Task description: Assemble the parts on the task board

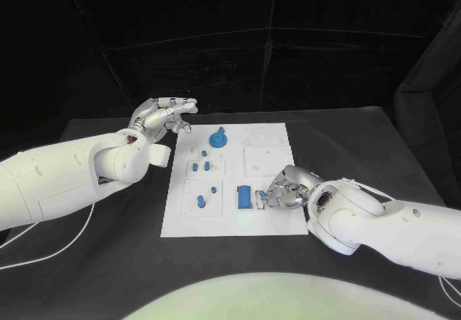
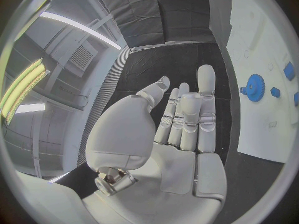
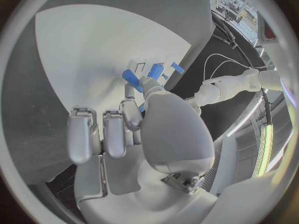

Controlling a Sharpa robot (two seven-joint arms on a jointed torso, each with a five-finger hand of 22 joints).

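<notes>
Head view: right hand (image 1: 285, 189) sits at white task board's (image 1: 182, 223) near right edge, fingers pinching a small blue plastic piece (image 3: 131, 77). Left hand (image 1: 165, 115) empty, fingers extended, off board's far-left corner. Advice: align the piece over its slot, then press straight down.

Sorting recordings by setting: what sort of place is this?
Probably a robot lab test cell: a black table hung round with dark curtains, holding a white task board with small blue parts.
</notes>
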